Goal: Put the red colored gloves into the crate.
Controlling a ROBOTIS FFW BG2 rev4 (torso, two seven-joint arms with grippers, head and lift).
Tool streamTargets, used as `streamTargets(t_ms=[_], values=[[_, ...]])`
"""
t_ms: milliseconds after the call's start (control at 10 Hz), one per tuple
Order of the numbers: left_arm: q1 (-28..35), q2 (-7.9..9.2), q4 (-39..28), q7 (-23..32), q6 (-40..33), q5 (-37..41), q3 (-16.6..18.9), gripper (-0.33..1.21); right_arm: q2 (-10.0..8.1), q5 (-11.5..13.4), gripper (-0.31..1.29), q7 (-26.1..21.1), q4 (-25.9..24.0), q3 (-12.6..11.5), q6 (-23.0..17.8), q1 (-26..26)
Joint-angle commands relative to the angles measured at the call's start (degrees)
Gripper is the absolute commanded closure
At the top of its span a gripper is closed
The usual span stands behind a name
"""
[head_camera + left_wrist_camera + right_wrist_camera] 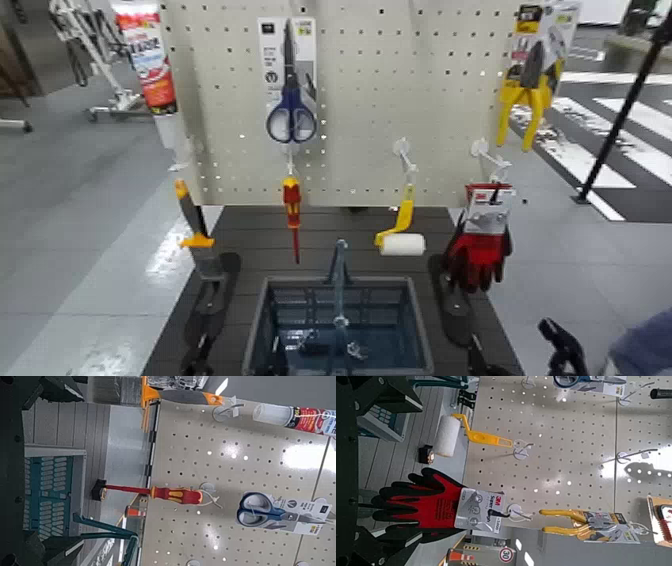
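The red colored gloves (478, 250) hang by their card from a pegboard (430, 100) hook, right of the crate (338, 325) below. They look soft and light, so pinching the bunched cuffs seems best. The right gripper (456, 300) waits beside them and the left gripper (208, 300) is parked; both are open.

A pegboard (400, 100) stands upright along the back edge of the worktop (250, 240). On it, from left to right, hang a tube (147, 55) at the upper left corner, scissors (291, 90) near the top middle with a screwdriver (292, 210) directly below them, a roller (400, 232) right of the screwdriver, the gloves (480, 245) near the lower right corner, and pliers (530, 85) at the upper right corner. A scraper (195, 235) hangs at the board's lower left edge. The crate (262, 330) sits on the worktop at its front middle, before the board, below the screwdriver and roller. The gloves hang behind and to the right of the crate, apart from it.
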Motion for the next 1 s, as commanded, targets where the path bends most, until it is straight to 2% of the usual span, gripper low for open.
streamTargets(t_ms=[100, 300, 400, 600, 700, 800, 1000], values=[[0.2, -4.48, -0.1, 0.1, 0.1, -0.5, 0.4, 0.06, -0.26, 0.0, 0.18, 0.5, -0.3, -0.4, 0.0, 0.1], [0.3, -4.57, -0.1, 0.0, -0.1, -0.9, 0.6, 0.07, -0.26, -0.8, 0.18, 1.4, -0.5, -1.1, 0.1, 0.1], [0.3, -4.57, -0.1, 0.0, -0.1, -0.9, 0.6, 0.07, -0.09, -3.6, 0.18, 2.1, -0.6, -2.0, 1.5, -0.2], [0.2, -4.75, 0.0, 0.0, 0.0, -0.8, 0.4, 0.07, 0.35, -10.1, 0.18, 7.3, 0.5, -6.2, 5.4, -3.8], [0.2, -5.1, 0.1, 0.0, -0.1, -0.8, 0.4, 0.07, 0.35, -9.9, 0.18, 12.7, 1.3, -9.9, 8.5, -7.5], [0.2, -5.27, 0.2, -0.2, 0.0, -0.8, 0.5, 0.07, -0.18, -10.3, 0.18, 16.1, 2.0, -12.5, 11.6, -10.6], [0.1, -5.27, 0.3, -0.5, -0.1, -0.7, 0.4, 0.07, -1.41, -11.2, 0.18, 25.3, 6.0, -15.9, 18.8, -19.3]])
